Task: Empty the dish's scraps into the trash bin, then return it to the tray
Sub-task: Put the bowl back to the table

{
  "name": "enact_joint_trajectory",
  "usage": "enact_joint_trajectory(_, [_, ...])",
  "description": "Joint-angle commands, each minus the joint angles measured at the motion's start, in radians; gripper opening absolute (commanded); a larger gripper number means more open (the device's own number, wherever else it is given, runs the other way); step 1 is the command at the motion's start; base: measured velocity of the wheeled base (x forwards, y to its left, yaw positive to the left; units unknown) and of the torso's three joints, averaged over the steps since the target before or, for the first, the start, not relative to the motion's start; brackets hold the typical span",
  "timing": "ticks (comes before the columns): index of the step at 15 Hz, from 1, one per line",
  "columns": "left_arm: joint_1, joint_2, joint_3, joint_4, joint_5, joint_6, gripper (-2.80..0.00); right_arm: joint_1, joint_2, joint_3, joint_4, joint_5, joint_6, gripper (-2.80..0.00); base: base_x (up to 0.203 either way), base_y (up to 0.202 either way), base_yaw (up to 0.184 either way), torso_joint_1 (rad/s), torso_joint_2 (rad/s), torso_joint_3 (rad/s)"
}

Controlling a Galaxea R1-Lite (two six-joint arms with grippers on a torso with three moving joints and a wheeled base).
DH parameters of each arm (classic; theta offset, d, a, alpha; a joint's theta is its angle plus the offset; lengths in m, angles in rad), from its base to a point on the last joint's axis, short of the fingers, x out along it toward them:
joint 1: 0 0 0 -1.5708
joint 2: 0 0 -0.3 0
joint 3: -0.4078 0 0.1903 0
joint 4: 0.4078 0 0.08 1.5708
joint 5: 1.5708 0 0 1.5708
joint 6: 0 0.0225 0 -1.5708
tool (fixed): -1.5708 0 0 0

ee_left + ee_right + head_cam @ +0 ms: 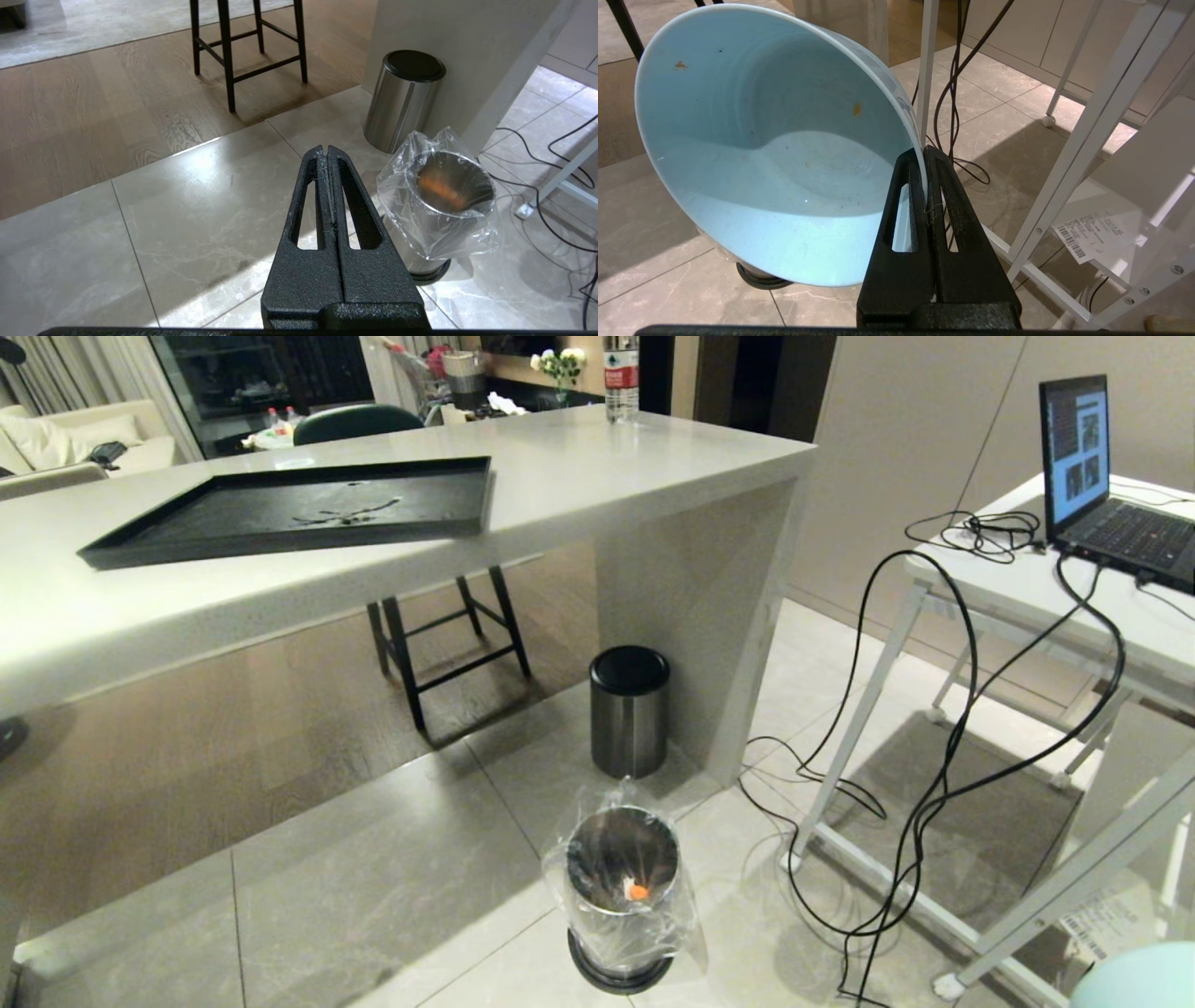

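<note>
Right gripper [924, 156] jaws clamped on tilted dish [752, 154] rim, bin [623, 887] just beyond, left gripper [327, 154] jaws closed, empty

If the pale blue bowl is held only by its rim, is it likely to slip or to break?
The dish looks glossy and hard, so it may slip in the right gripper, which pinches only its thin rim. It hangs tilted, so its weight probably pulls on that one spot. It looks like glazed ceramic; a fall on the tiled floor might break it.

Head view high, angled down at floor; both wrist views low; trash bin [623, 887] [451, 186] shared.
</note>
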Motion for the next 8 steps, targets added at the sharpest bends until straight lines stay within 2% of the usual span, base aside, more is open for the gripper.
enact_joint_trajectory(1, [0.000, 0.001, 0.000, 0.000, 0.001, -0.002, -2.80, 0.000, 0.001, 0.000, -0.001, 0.000, 0.000, -2.80, 0.000, 0.000, 0.000, 0.000, 0.00, 0.000])
enact_joint_trajectory(8, [0.000, 0.001, 0.000, 0.000, 0.001, -0.001, -2.80, 0.000, 0.001, 0.000, -0.001, 0.000, 0.000, -2.80, 0.000, 0.000, 0.000, 0.000, 0.00, 0.000])
